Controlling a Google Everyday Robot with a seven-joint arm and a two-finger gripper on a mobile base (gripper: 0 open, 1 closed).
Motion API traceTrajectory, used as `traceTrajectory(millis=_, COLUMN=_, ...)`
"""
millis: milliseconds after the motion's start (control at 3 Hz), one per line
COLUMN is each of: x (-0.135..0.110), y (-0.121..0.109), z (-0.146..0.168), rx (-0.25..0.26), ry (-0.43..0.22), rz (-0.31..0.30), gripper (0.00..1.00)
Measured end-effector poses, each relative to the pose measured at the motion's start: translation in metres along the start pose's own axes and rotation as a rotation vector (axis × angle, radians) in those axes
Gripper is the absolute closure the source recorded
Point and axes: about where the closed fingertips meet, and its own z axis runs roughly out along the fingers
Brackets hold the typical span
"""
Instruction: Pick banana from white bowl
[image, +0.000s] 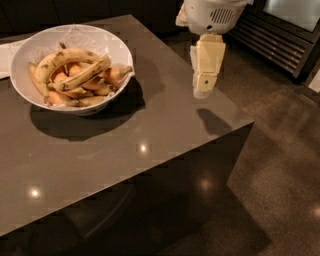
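With our gripper (203, 89) hanging above the table (165, 125) near its right edge, grip state unreadable, and the banana (70, 55) far left atop the white bowl (95, 40), a skewed reach could shove the bowl or snag the neighbouring fruit (112, 75).

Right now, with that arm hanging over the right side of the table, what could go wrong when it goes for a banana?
The gripper hangs above the table, well to the right of the white bowl. If it comes in low, it could clip the rim and slide the bowl. The bananas lie piled and crossing, so lifting one may drag or tip out others.
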Motion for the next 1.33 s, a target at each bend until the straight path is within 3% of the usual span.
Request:
traceTrajectory(millis=333, x=-0.004, y=-0.004, z=0.000, rx=0.016, ry=-0.008, rz=-0.003, gripper=0.00)
traceTrajectory(millis=667, x=-0.014, y=-0.017, z=-0.001, rx=0.043, ry=-0.035, rz=-0.046, gripper=0.00)
traceTrajectory(millis=1333, x=-0.069, y=-0.044, z=0.010, rx=0.040, ry=-0.090, rz=-0.248, gripper=0.00)
